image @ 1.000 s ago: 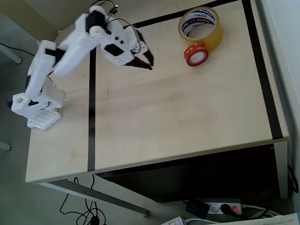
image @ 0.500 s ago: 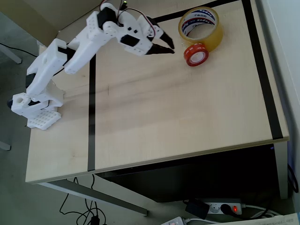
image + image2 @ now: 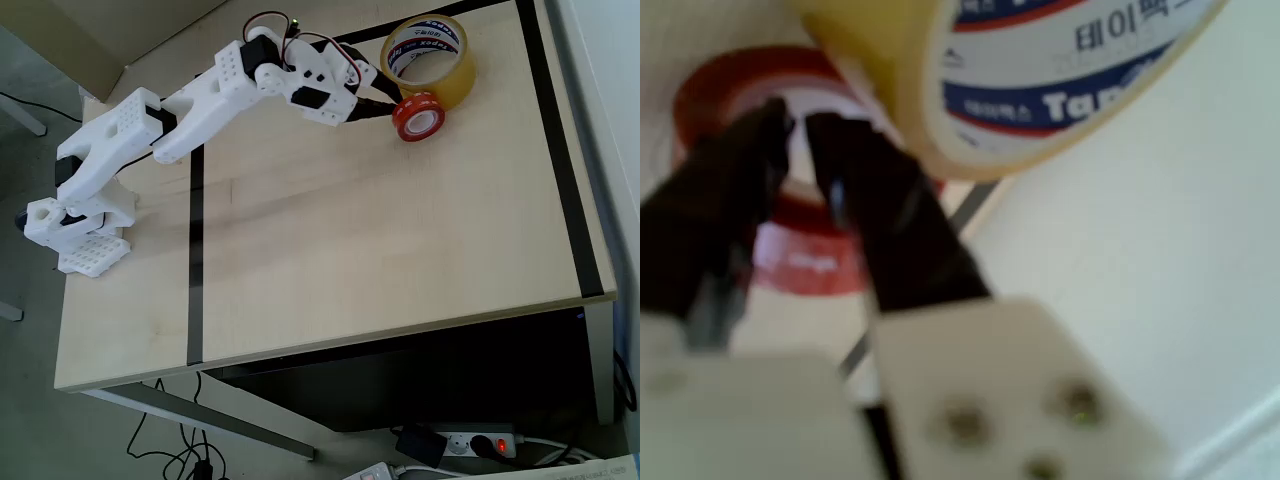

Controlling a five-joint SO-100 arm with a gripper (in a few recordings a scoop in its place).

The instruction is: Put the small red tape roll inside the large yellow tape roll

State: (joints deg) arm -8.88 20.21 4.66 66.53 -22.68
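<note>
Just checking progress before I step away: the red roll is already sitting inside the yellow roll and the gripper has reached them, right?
Not quite. The overhead view shows the red roll outside the yellow roll, on the table against the yellow roll's outer wall, not in its hole. The rest holds: the gripper has reached them, its fingertips at the red roll.
</note>
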